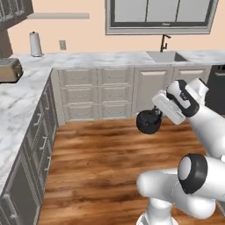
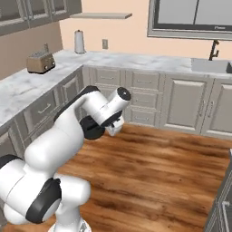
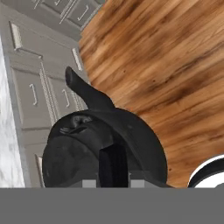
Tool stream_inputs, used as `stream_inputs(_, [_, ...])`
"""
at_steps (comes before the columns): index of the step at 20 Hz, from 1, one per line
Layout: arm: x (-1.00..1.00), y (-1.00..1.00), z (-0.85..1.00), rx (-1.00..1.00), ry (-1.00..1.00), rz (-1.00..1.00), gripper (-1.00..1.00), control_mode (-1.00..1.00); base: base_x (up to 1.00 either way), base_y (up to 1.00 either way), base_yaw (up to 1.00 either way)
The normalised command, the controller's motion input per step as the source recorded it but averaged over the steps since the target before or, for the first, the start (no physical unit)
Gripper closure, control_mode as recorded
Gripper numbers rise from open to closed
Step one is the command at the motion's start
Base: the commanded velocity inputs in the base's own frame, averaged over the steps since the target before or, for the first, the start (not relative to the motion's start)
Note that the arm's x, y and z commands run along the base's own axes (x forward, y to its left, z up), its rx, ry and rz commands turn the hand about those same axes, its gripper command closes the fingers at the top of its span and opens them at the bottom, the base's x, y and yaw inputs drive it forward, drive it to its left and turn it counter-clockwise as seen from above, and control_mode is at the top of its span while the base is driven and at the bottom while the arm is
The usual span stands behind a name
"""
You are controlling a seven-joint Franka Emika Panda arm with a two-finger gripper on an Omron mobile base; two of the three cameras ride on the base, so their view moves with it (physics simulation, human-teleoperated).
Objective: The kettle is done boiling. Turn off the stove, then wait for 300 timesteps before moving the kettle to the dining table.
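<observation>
Kettle (image 1: 148, 122) hangs in mid-air above the wooden floor (image 1: 96, 162), in front of the grey cabinets (image 1: 96, 94). Pincer (image 3: 113, 183) is clamped narrow on its arched handle (image 3: 113, 164); spout (image 3: 83, 89) points away.

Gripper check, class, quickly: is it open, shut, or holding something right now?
Gripper: shut on the kettle, carried above the wooden floor.

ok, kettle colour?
Dark grey, near black; the kettle shows best in the hand view.
</observation>
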Motion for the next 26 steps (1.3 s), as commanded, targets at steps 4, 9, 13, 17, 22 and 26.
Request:
stream_inputs(4, [0.0, 0.0, 0.0, 0.0, 0.0, 0.0, 1.0, 1.0, 0.9, 0.0, -0.3])
stream_inputs(9, [0.0, 0.0, 0.0, 0.0, 0.0, 0.0, 1.0, 1.0, 0.87, 0.0, -0.28])
stream_inputs(13, [0.0, 0.0, 0.0, 0.0, 0.0, 0.0, 1.0, 1.0, 0.71, 0.06, -0.34])
stream_inputs(17, [0.0, 0.0, 0.0, 0.0, 0.0, 0.0, 1.0, 1.0, 0.67, 0.05, -0.37])
stream_inputs(22, [0.0, 0.0, 0.0, 0.0, 0.0, 0.0, 1.0, 1.0, 0.66, 0.07, -0.38])
stream_inputs(26, [0.0, 0.0, 0.0, 0.0, 0.0, 0.0, 1.0, 1.0, 0.63, 0.13, -0.37])
